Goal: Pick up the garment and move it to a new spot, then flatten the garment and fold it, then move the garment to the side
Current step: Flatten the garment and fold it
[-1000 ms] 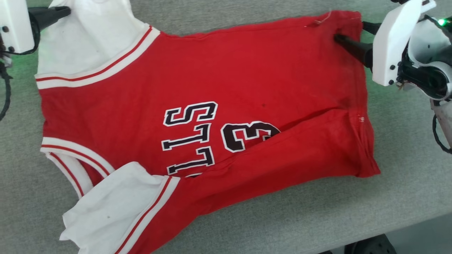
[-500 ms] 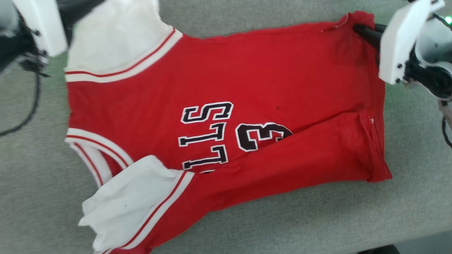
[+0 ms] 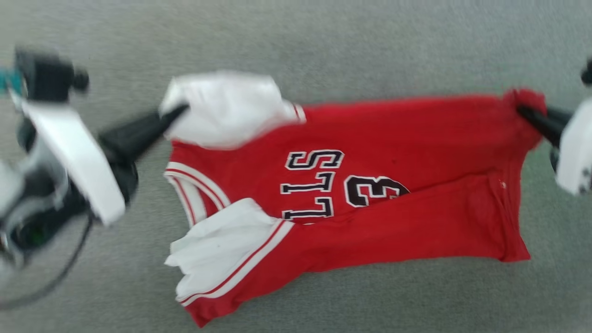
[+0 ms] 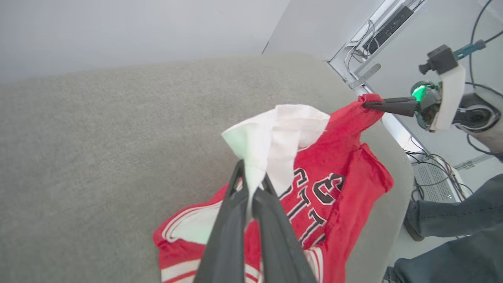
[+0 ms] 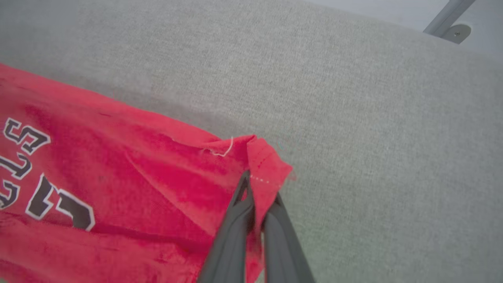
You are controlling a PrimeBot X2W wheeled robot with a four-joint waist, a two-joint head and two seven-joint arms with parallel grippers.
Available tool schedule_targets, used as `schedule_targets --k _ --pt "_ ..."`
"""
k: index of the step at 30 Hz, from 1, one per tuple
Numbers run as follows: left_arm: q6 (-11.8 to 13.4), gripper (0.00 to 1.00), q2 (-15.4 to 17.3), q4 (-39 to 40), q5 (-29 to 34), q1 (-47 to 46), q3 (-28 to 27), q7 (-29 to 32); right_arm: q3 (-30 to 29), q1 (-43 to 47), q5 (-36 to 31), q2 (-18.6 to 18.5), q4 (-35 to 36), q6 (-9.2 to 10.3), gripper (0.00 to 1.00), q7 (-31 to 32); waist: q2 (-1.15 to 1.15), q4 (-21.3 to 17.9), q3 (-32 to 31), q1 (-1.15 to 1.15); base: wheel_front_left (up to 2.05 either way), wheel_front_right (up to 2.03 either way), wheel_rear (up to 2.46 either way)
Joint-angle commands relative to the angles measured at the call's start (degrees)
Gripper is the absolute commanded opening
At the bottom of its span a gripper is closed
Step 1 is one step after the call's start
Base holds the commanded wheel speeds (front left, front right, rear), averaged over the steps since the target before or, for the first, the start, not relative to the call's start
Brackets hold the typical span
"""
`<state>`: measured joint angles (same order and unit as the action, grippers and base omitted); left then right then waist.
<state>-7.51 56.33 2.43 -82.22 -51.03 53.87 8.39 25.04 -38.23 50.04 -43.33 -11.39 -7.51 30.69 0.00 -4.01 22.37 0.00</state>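
On the left of the grey table (image 3: 323, 41), the left gripper (image 3: 178, 111) has its two dark fingers pressed together on a white sleeve (image 3: 226, 108). That sleeve is soft and bunched into a puff. Below it, the other sleeve (image 3: 217, 240) lies crumpled, with red and white stripes along its edge.

In the middle is the shirt (image 3: 407, 138), thin, red and floppy. Its top edge is held up between the two grippers, and its lower part seems to rest on the table. The black letters (image 3: 314, 185) have white edges. A long red flap (image 3: 416, 222) lies folded over part of the number.

On the right, the right gripper (image 3: 522, 111) pinches the shirt's red corner (image 5: 267, 161), fingers tight on the cloth. A loose white thread (image 5: 224, 151) curls near it.

The table looks rough, like felt.

I think the folding has started, since one side is already folded over. The shirt is wrinkly, and finishing the fold and moving it aside are left to do.
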Motion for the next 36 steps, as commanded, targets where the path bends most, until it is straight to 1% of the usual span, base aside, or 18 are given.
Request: schedule_targets --k 1,5,9,12,16,18,19,20,21,22,29,30,31,32,33,34,35,36 --pt "0.06 0.00 1.41 2.01 -0.13 3.19 0.52 -2.48 -1.39 3.36 0.49 -0.73 1.82 0.05 0.00 0.14 0.00 1.98 -1.97 0.00 0.00 0.00 0.00" --pt "0.08 0.00 4.57 6.24 0.97 10.93 2.12 -9.47 -6.56 12.44 -0.01 -1.97 6.20 0.05 0.00 0.85 0.00 2.94 -2.50 0.00 0.00 0.00 0.00" --pt "0.21 0.00 5.45 8.39 1.66 17.25 3.95 -14.72 -12.33 20.63 -0.88 -1.01 10.46 0.05 0.00 1.43 0.00 3.82 -2.28 0.00 0.00 0.00 0.00" --pt "0.71 0.00 4.92 8.71 2.53 20.41 5.56 -16.59 -16.99 25.47 -1.92 0.59 13.05 0.05 0.00 2.39 0.00 4.19 -1.63 0.00 0.00 0.00 0.00" --pt "0.87 0.00 2.57 6.64 3.33 22.21 7.44 -16.94 -20.89 28.86 -3.53 3.60 15.21 0.05 0.00 3.93 0.00 4.55 -0.68 0.00 0.00 0.00 0.00" --pt "0.77 0.00 0.51 4.75 2.67 22.52 7.99 -16.79 -21.60 29.25 -3.80 5.54 15.22 0.04 0.00 4.93 0.00 4.67 -0.34 0.00 0.00 0.00 0.00" --pt "0.59 0.00 -0.51 3.84 2.14 22.60 8.60 -16.19 -21.73 29.17 -3.69 6.35 14.81 0.04 0.00 5.36 0.00 4.74 -0.14 0.00 0.00 0.00 0.00" --pt "0.59 0.00 -0.51 3.84 2.14 22.60 8.60 -16.19 -21.73 29.17 -3.69 6.35 14.81 0.04 0.00 5.36 0.00 4.74 -0.14 0.00 0.00 0.00 0.00" --pt "0.46 0.00 -2.14 1.55 1.48 22.00 8.87 -15.71 -21.54 28.54 -4.50 7.34 13.68 0.05 0.00 6.21 0.00 4.86 0.34 0.00 0.00 0.00 0.00" --pt "0.46 0.00 -2.14 1.55 1.48 22.00 8.87 -15.71 -21.54 28.54 -4.50 7.34 13.68 0.05 0.00 6.21 0.00 4.86 0.34 0.00 0.00 0.00 0.00" --pt "0.04 0.00 -6.51 -6.16 2.93 20.04 10.39 -15.37 -20.08 27.09 -5.07 10.03 10.82 0.04 0.00 7.26 0.00 4.85 1.22 0.00 0.00 0.00 0.00" --pt "0.15 0.00 -6.84 -6.84 3.39 19.75 10.70 -15.48 -19.93 26.98 -4.92 10.07 10.79 0.04 0.07 7.22 0.00 4.81 1.20 0.00 0.00 0.00 0.00" --pt "0.16 0.00 -7.17 -7.27 3.93 19.57 10.81 -15.85 -19.50 27.00 -4.48 9.91 11.22 0.04 0.38 7.28 0.00 4.79 1.12 0.00 0.00 0.00 0.00" --pt "0.15 0.01 -7.47 -7.69 4.22 19.56 10.78 -16.50 -19.41 27.28 -3.97 9.71 11.53 0.04 0.93 7.52 0.00 4.77 1.01 0.00 0.00 0.00 0.00" --pt "0.14 0.05 -7.72 -7.89 4.41 19.62 10.84 -16.97 -19.45 27.56 -3.50 9.41 11.91 0.04 1.00 7.62 0.00 4.74 0.89 0.00 0.00 0.00 0.00" --pt "0.13 0.16 -7.81 -7.90 4.75 19.65 10.91 -17.50 -19.76 27.76 -3.11 9.15 12.36 0.04 1.00 7.70 0.00 4.72 0.72 0.00 0.00 0.00 0.00" --pt "0.13 0.43 -7.86 -7.97 4.94 19.75 10.74 -18.33 -20.44 28.02 -2.68 8.78 12.58 0.04 1.00 7.56 0.00 4.79 0.54 0.00 0.00 0.00 0.00" --pt "0.12 0.67 -7.95 -8.10 4.87 20.04 10.33 -19.19 -21.08 28.26 -2.22 8.42 12.89 0.04 1.00 7.53 0.00 4.91 0.35 0.00 0.00 0.00 0.00"
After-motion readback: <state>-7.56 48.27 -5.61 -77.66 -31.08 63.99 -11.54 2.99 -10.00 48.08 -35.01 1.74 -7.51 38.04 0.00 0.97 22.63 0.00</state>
